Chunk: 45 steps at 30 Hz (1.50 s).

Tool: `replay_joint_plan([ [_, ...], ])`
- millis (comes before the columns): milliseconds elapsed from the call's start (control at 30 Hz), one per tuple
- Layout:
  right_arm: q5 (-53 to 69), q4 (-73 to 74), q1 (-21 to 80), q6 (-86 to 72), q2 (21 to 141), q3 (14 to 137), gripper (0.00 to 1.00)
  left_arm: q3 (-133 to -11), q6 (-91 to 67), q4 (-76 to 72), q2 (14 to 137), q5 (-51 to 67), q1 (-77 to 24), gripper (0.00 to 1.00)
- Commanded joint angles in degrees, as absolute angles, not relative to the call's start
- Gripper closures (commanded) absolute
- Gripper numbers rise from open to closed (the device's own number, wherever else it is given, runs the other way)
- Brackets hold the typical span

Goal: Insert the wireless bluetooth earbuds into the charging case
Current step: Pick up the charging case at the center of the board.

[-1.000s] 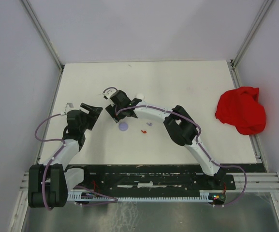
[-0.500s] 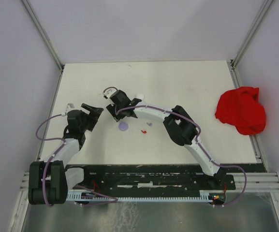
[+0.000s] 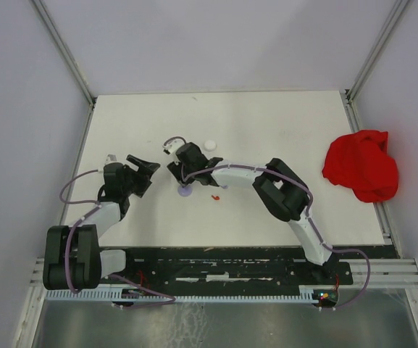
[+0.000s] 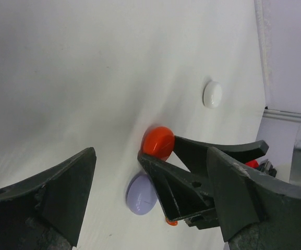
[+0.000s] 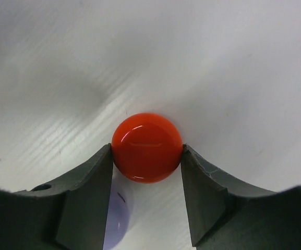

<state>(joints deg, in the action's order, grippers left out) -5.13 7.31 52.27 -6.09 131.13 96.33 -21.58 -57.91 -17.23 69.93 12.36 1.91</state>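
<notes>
My right gripper (image 5: 147, 153) is shut on a red round charging case (image 5: 147, 147), held by its edges just over the white table. In the left wrist view the same red case (image 4: 158, 142) sits at the tips of the right fingers (image 4: 179, 179). A purple round case (image 4: 141, 194) lies flat beside them, and it also shows in the top view (image 3: 185, 191). A tiny red earbud (image 3: 214, 196) lies right of it. My left gripper (image 3: 149, 174) is open and empty, left of the purple case. A purple earbud is partly visible beside the right arm.
A white round case (image 3: 209, 145) lies just behind the right gripper, also seen in the left wrist view (image 4: 212, 94). A crumpled red cloth (image 3: 361, 165) lies at the table's right edge. Grey walls enclose the table on three sides.
My right gripper has shifted a little right. My left gripper has swung slightly right towards the purple case.
</notes>
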Motion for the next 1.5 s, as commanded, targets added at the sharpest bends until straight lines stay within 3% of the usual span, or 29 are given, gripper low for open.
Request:
replay_joint_plan([
  [0,-2.74,-5.40,51.15,-3.54,121.48,87.70,0.52,-25.31,-61.25,-22.56,71.74,16.80,2.19,0.08],
  [267,4.46,-16.29,47.99,-5.03,111.76,75.20,0.52,-30.59,-62.49,-26.63,79.50,26.60,1.38,0.10],
  [733,12.28,-18.54,45.40,-5.67,106.75,69.49,0.54,-34.62,-63.30,-32.53,85.88,29.24,-6.07,0.15],
  [1467,29.69,-21.20,39.07,-11.68,107.49,69.89,0.56,-32.01,-65.59,-46.63,87.49,33.42,-8.61,0.38],
])
